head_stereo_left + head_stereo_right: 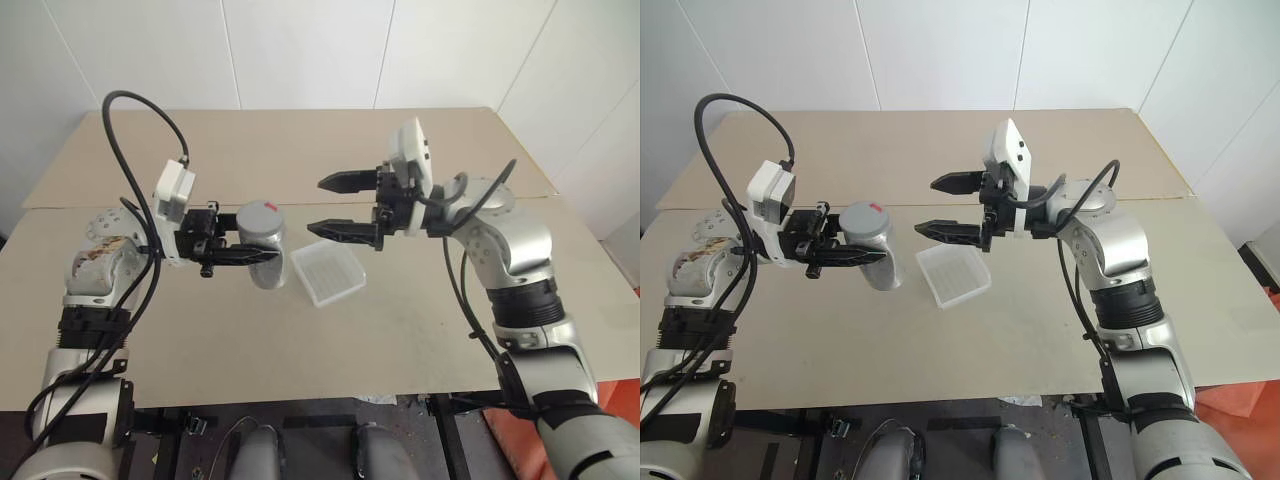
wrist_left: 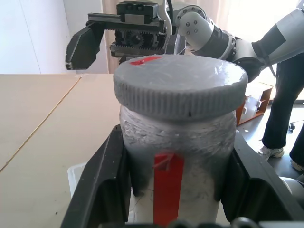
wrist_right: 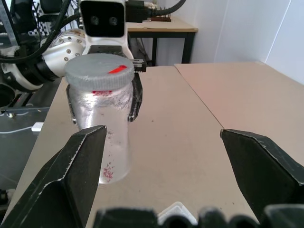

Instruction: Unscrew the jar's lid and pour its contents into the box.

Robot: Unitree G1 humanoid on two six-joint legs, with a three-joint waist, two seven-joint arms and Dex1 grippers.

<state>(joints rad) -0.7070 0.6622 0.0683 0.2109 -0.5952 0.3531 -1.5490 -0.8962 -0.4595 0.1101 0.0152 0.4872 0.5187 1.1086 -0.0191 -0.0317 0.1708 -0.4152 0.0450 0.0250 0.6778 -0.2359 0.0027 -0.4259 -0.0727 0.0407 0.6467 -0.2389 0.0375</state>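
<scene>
Clear jar upright, lid topmost

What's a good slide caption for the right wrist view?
Open right gripper faces the lidded jar held by the left gripper.

A lab: bare white walls, plain tan tables, cabled equipment.

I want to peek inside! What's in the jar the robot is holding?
The jar shows small reddish specks near its bottom. The lid is on, and the left gripper covers its middle.
</scene>
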